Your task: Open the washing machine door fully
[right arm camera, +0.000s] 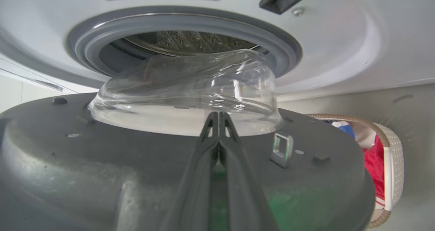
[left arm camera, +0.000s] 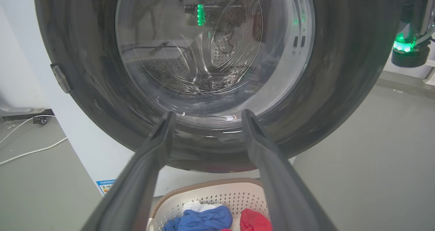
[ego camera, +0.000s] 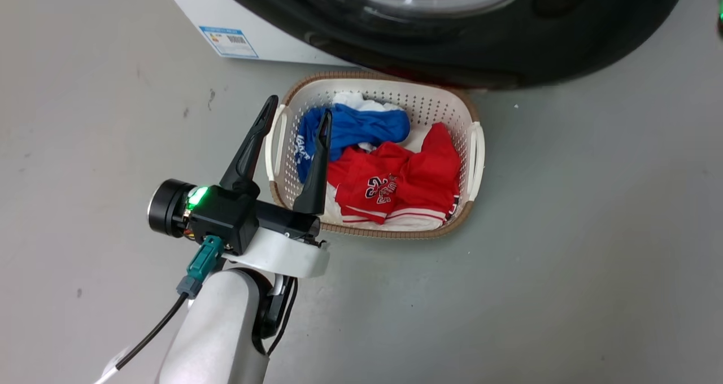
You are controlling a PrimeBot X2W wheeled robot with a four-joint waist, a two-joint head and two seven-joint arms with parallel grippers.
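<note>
The washing machine door [ego camera: 508,51] is a big black disc standing part open from the white washing machine [ego camera: 271,28]. In the left wrist view its outer face [left arm camera: 340,71] fills the top. My left gripper [ego camera: 299,106] is open and empty above the basket's left edge, its fingers pointing at the door [left arm camera: 208,112] without touching it. My right gripper [right arm camera: 219,113] is shut with nothing in it. Its tips lie against the door's inner side [right arm camera: 102,163], at the foot of the clear glass bowl [right arm camera: 183,88]. Behind it are the grey rubber ring [right arm camera: 85,40] and the steel drum [right arm camera: 183,40].
A white laundry basket [ego camera: 373,76] with blue and red clothes stands on the grey floor just under the door's lower edge. A white cable [left arm camera: 30,151] runs along the floor left of the machine. The right arm's green-lit wrist [left arm camera: 407,51] shows beyond the door's right rim.
</note>
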